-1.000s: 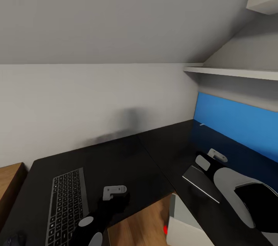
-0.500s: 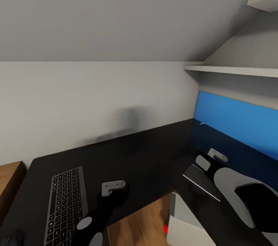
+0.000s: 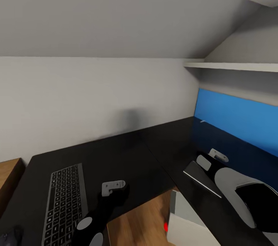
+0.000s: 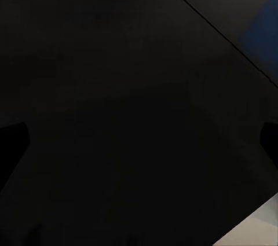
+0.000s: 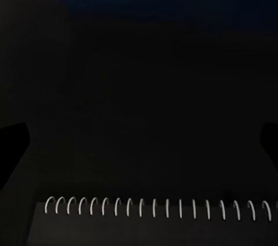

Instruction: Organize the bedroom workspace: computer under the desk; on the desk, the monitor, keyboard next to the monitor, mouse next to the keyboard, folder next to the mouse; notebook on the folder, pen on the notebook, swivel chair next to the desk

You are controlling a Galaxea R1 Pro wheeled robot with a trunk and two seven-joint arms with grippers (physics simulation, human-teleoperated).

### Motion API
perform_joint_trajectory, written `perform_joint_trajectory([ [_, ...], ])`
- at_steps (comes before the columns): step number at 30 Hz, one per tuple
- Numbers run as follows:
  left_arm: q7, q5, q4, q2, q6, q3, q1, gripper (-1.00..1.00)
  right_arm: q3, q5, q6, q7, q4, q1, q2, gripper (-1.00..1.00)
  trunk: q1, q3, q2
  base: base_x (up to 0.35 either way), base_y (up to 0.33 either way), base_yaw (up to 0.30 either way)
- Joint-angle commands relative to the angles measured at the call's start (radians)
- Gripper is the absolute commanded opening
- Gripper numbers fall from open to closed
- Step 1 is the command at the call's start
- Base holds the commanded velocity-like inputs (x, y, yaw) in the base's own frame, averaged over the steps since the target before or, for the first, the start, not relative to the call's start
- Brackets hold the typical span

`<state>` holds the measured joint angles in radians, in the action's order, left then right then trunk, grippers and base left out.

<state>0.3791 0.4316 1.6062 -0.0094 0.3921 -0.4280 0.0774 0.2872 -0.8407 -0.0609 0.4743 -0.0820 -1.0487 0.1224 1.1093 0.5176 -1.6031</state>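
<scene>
Fingers (image 5: pixel 14 142) dim (desk (image 3: pixel 116 161) black).

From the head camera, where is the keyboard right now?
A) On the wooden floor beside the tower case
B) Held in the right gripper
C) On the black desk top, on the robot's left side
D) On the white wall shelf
C: the keyboard lies flat on the desk, beside the left gripper.

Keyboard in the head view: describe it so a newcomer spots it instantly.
Start at the black L-shaped desk below the sloped grey wall. On its left stretch, beside the left tool, lies the keyboard: a slim slab running front to back. Its rows of grey keys stand out from the plain black top.
</scene>
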Motion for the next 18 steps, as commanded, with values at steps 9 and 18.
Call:
perform_joint_trajectory([
  [9, 0.009, 0.01, 0.001, 0.0, 0.003, -0.001, 0.001, 1.0, 0.007, -0.011, -0.002, 0.003, -0.001, -0.001, 0.0, 1.0, 0.035, 0.029, -0.064, 0.0, 0.0, 0.0],
  [18, 0.009, 0.01, 0.001, 0.0, 0.002, 0.0, 0.001, 1.0, 0.007, -0.011, -0.003, 0.003, -0.001, -0.001, 0.0, 1.0, 0.069, 0.058, -0.127, 0.0, 0.0, 0.0],
])
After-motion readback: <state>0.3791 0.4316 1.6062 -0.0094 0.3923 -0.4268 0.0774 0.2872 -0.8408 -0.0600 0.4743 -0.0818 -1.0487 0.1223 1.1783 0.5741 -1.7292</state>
